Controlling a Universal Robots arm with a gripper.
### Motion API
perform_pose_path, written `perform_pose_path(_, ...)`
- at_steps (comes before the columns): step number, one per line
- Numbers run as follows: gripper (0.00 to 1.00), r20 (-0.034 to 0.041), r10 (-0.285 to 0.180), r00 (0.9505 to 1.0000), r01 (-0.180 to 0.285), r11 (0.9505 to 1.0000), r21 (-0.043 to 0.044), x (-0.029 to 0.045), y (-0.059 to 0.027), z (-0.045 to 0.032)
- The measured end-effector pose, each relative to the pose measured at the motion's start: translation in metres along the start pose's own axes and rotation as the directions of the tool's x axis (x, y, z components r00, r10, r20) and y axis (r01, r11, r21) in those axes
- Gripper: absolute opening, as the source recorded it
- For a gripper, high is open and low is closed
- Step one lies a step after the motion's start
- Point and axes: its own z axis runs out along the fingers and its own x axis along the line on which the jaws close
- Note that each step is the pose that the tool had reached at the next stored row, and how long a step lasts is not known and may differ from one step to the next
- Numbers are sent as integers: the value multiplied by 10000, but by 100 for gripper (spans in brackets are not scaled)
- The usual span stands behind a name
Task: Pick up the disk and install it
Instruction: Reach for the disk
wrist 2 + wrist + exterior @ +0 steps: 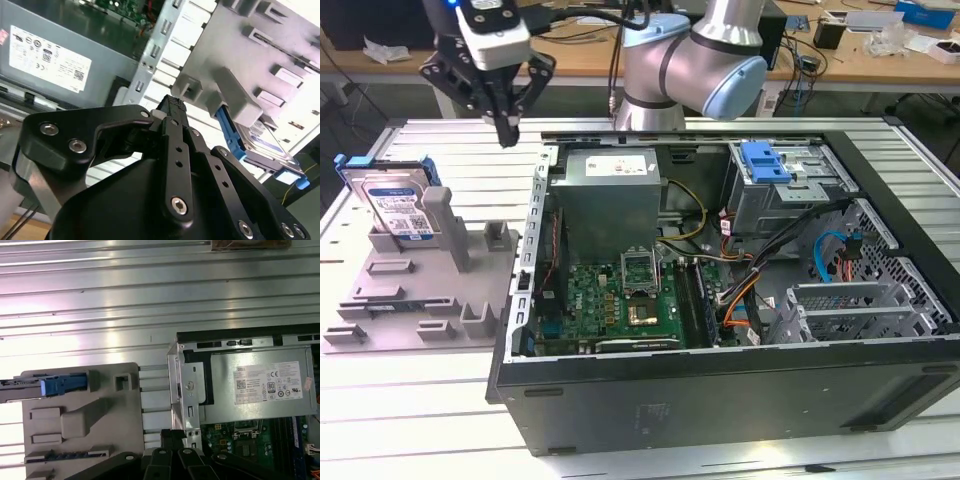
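The disk [398,208] is a silver hard drive with a white-and-blue label and a blue frame. It stands on edge in a slot of the grey holder [420,290] at the exterior view's left. My gripper [507,132] hangs shut and holds nothing, above the slatted table between the holder and the computer case [720,390], behind and to the right of the disk. In the second wrist view the disk [265,137] lies beyond the shut gripper [172,102]. The first wrist view shows the disk [30,385] edge-on and the gripper [172,436] by the case's corner.
The open computer case holds a grey power supply [610,190], a green motherboard [620,300], cables, and a drive cage [800,190] with a bright blue bracket [765,162]. The arm's base [670,70] stands behind the case. A cluttered wooden desk [860,40] runs along the back.
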Motion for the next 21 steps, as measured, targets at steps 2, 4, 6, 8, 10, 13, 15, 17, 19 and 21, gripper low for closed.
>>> perform_pose_path(2, 11, 0, 1, 10000, -1, 10000, 1, 79, 18, -1)
perform_pose_path(4, 11, 0, 7, 10000, -7, 10000, 0, 182, 42, -1)
perform_pose_path(6, 11, 1, 12, 10000, -12, 10000, 1, 249, 58, -2)
perform_pose_path(8, 11, 0, 15, 10000, -15, 10000, 0, 320, 75, -2)
perform_pose_path(10, 11, 1, 19, 10000, -19, 10000, 1, 385, 91, -2)
perform_pose_path(13, 11, 2, 36, 10000, -36, 10000, 1, 518, 125, -2)
perform_pose_path(15, 11, 3, 55, 10000, -55, 10000, 1, 568, 141, -1)
perform_pose_path(17, 11, 4, 71, 10000, -71, 10000, 2, 606, 152, 0)
perform_pose_path(19, 11, 3, 82, 10000, -82, 10000, 2, 656, 164, 0)
perform_pose_path(21, 11, 4, 86, 10000, -86, 10000, 2, 731, 180, 0)
